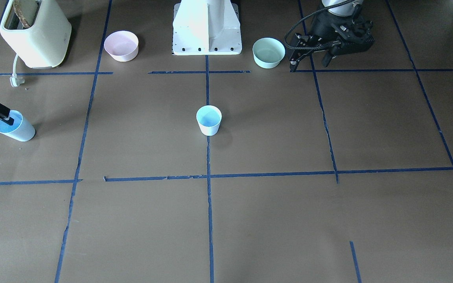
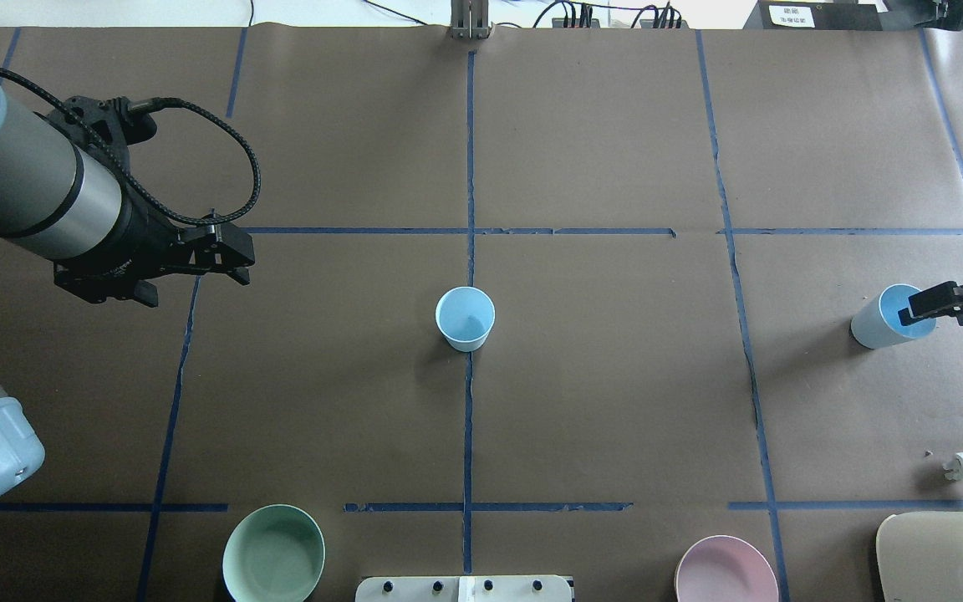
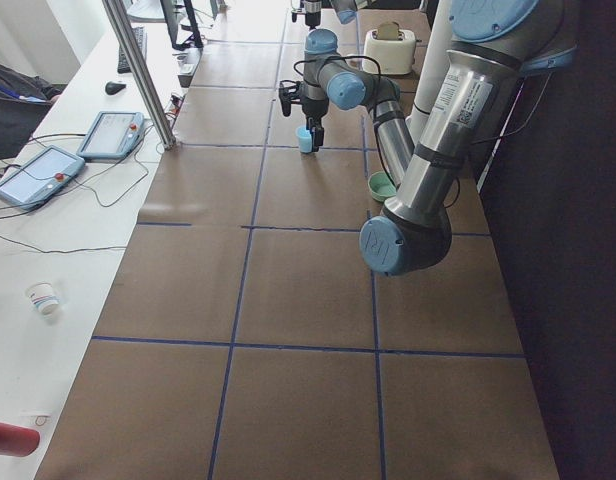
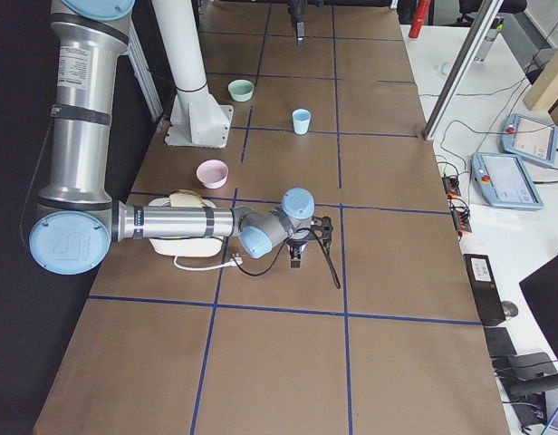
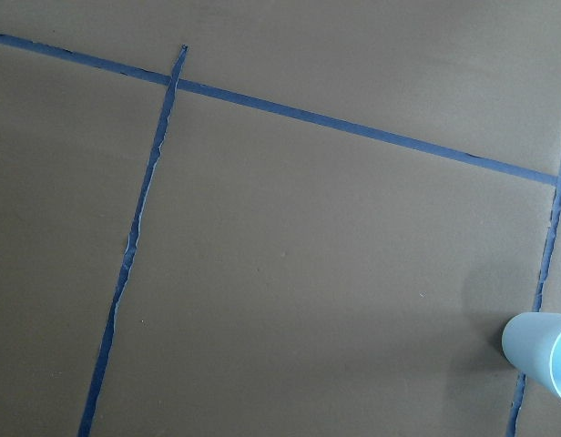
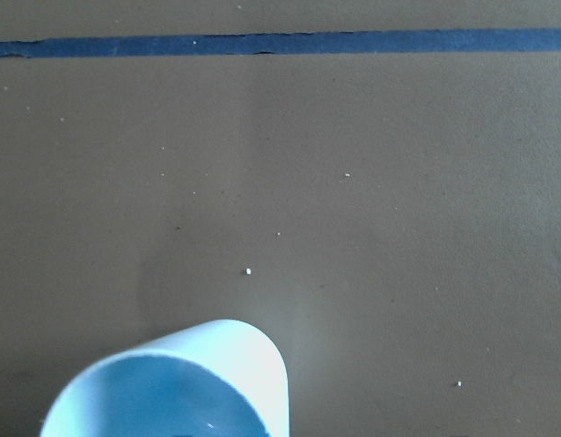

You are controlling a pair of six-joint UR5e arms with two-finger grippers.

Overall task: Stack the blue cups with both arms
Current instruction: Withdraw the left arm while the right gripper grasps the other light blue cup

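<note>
One blue cup [image 1: 209, 122] stands upright at the table's centre, on a blue tape line; it also shows in the overhead view [image 2: 465, 319] and at the lower right of the left wrist view [image 5: 545, 350]. The second blue cup [image 1: 16, 127] is at the table's end on the robot's right [image 2: 878, 322]. My right gripper [image 1: 6, 118] is starting to close on its rim, one finger inside [image 2: 920, 308]; the right wrist view shows only the rim [image 6: 180, 382]. My left gripper [image 1: 309, 63] hangs open and empty over the table [image 2: 193, 284], far from both cups.
A mint-green bowl [image 1: 268, 52] sits next to the left gripper. A pink bowl [image 1: 121, 46] and a cream toaster [image 1: 35, 31] with its loose plug [image 1: 14, 80] lie near the robot's base. The white pedestal [image 1: 207, 27] stands between the bowls.
</note>
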